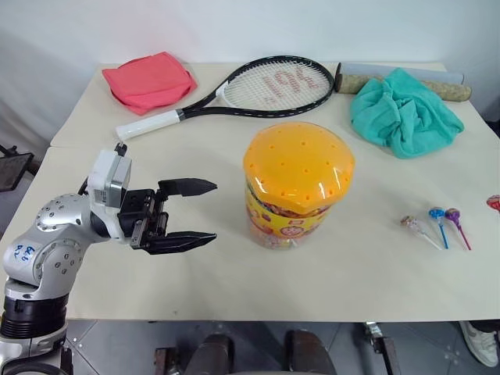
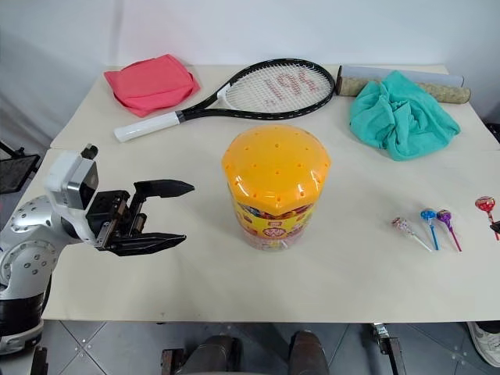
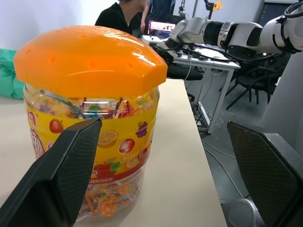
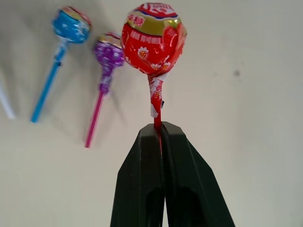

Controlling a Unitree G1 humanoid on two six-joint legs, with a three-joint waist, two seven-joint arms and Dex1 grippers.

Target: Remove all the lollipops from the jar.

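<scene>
Right gripper point(image 4: 160, 130) is clamped on the thin stick of the red lollipop point(image 4: 154, 40), head just past its tips: featherlight, likely slippery, best pinched low on the stick.

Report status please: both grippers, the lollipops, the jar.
Left gripper open beside jar, lid on. Right gripper shut on red lollipop stick. Three lollipops lying on table. Nothing in the way.
</scene>
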